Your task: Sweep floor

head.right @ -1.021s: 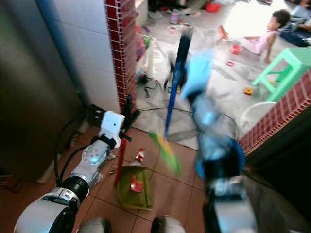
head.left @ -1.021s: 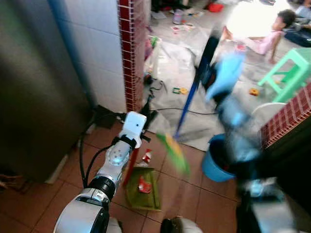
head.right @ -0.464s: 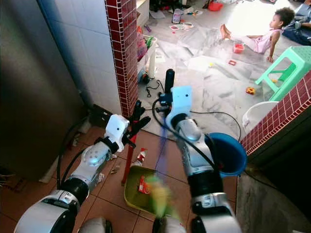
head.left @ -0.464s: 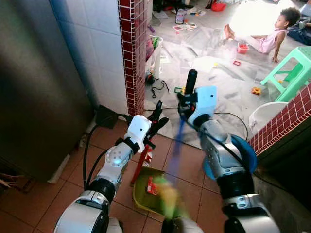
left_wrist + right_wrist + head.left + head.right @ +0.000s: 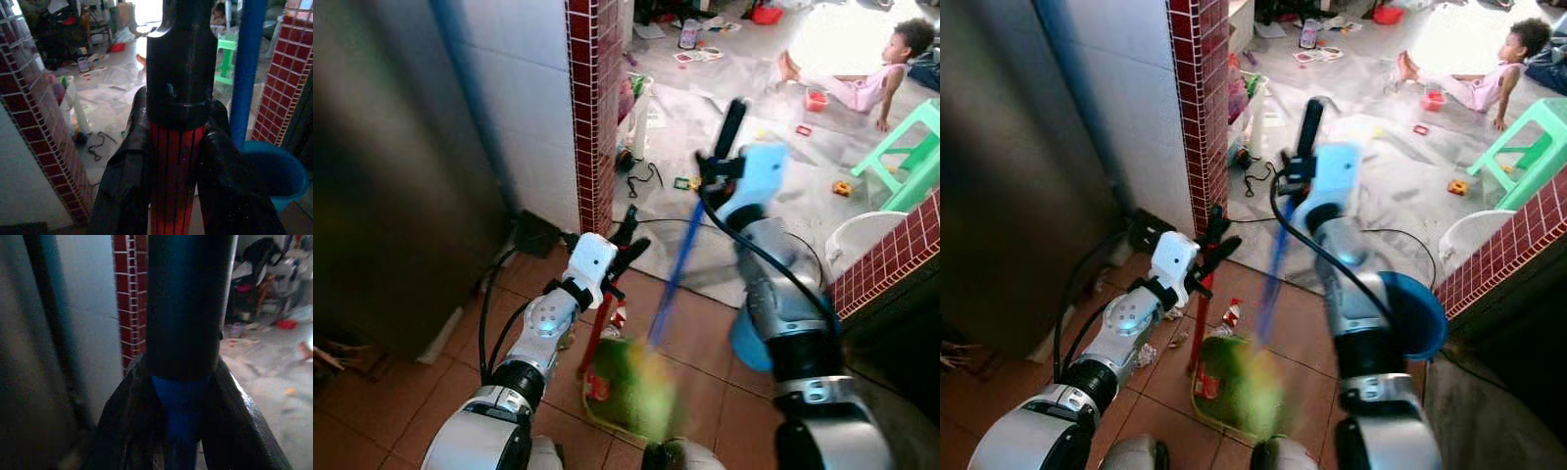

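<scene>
My left gripper (image 5: 625, 251) is shut on the black-capped red handle (image 5: 175, 166) of a green dustpan (image 5: 610, 390), which rests on the terracotta tiles. A red wrapper (image 5: 595, 387) lies at the pan's left side. My right gripper (image 5: 719, 172) is shut just below the black grip of a blue-poled broom (image 5: 674, 274). The pole slants down to blurred yellow-green bristles (image 5: 651, 392) lying over the pan. In the right wrist view the fingers (image 5: 124, 421) clamp the blue pole.
Another scrap of litter (image 5: 620, 315) lies by the red handle. A blue bucket (image 5: 1418, 315) stands behind my right arm, a red-tiled pillar (image 5: 597, 108) and dark metal door on the left. Cables cross the floor. A child (image 5: 867, 83) sits far back near a green stool (image 5: 915, 157).
The broom swung in from the raised right side and its bristles now lie over the dustpan. The left gripper kept holding the dustpan handle. The camera has shifted a little.
</scene>
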Available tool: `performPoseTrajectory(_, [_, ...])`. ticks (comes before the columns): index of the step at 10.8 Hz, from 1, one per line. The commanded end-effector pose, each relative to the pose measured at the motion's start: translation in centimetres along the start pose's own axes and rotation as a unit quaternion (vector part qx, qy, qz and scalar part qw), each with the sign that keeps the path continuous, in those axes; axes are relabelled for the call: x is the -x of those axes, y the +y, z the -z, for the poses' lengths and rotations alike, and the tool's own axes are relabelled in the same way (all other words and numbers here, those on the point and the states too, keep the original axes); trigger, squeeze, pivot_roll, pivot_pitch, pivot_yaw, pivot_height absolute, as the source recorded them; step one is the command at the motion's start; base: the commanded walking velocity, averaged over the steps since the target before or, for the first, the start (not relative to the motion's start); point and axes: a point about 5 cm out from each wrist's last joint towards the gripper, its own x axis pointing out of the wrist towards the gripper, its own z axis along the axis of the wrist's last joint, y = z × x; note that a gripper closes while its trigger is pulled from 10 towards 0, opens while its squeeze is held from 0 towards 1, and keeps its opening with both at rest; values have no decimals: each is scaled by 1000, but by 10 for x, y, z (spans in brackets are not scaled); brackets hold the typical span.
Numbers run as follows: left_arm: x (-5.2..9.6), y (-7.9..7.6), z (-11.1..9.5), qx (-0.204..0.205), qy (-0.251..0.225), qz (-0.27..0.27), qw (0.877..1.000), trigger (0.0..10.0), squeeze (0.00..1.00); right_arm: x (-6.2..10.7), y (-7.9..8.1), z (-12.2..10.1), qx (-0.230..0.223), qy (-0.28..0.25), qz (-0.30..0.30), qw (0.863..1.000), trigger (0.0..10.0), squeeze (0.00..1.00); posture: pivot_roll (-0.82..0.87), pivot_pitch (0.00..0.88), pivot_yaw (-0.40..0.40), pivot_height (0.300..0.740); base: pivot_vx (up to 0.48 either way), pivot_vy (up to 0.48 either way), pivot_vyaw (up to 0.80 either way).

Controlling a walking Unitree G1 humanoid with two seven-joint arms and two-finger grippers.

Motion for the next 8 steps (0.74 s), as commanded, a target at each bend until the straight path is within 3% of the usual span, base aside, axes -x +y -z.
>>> performPoseTrajectory(1, [-1,5,-3,-9,-4,-14,1000,10000,0,-3,-6,-16,9,-38,18,999,10000,0,-36,36,-22,740,0,0,0])
performPoseTrajectory(5, [-1,8,-12,-18,-27,-35,999,10000,0,1,-13,-4,37,-31,49,998,10000,0,-27,32,-35,740,0,0,0])
performPoseTrajectory(6, [3,11,-13,-11,-34,-46,998,10000,0,5,-17,-3,63,-35,78,994,10000,0,-27,35,-36,740,0,0,0])
performPoseTrajectory(8, [15,17,-14,-6,-46,-83,995,10000,0,13,-21,4,66,-30,108,992,10000,0,-23,39,-37,740,0,0,0])
